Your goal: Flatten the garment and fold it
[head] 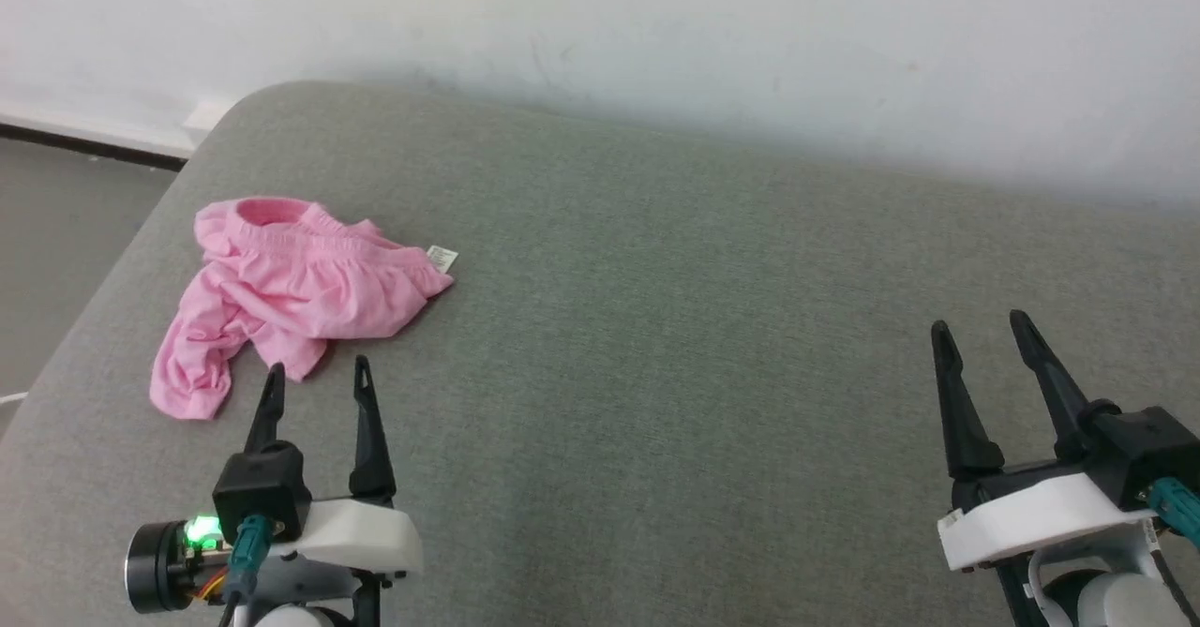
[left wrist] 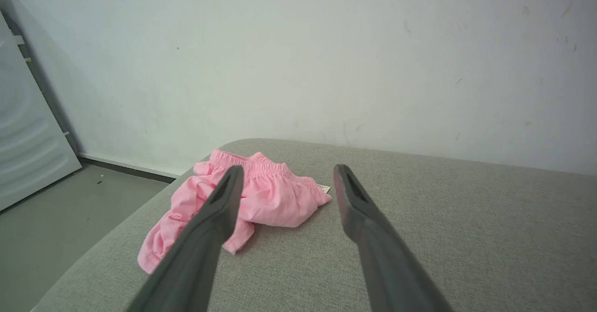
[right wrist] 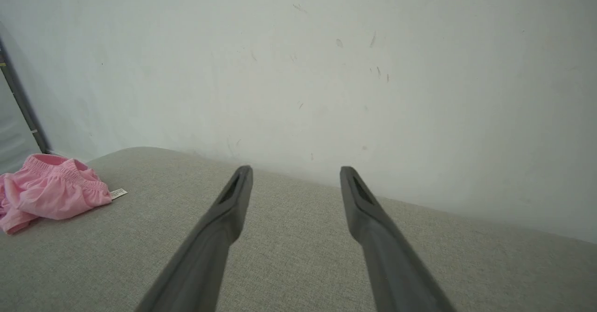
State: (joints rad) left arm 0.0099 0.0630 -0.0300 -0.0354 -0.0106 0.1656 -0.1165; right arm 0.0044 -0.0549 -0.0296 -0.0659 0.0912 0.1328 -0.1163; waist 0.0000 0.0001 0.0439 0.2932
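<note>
Pink garment (head: 291, 299) lies crumpled by the left edge of the cushion (head: 656, 327), slanting away rightward, just beyond the left end effector (head: 319, 365), well apart from the right end effector (head: 980, 321), both spread empty.

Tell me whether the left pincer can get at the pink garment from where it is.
Probably yes: the left pincer is open just short of the garment, and nothing lies between them.

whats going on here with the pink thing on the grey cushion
A crumpled pink garment lies near the left corner of a grey cushioned surface. Nothing is held: the left claw is open just short of it, and the right claw is open far off to the right. Flattening has not started.
</note>
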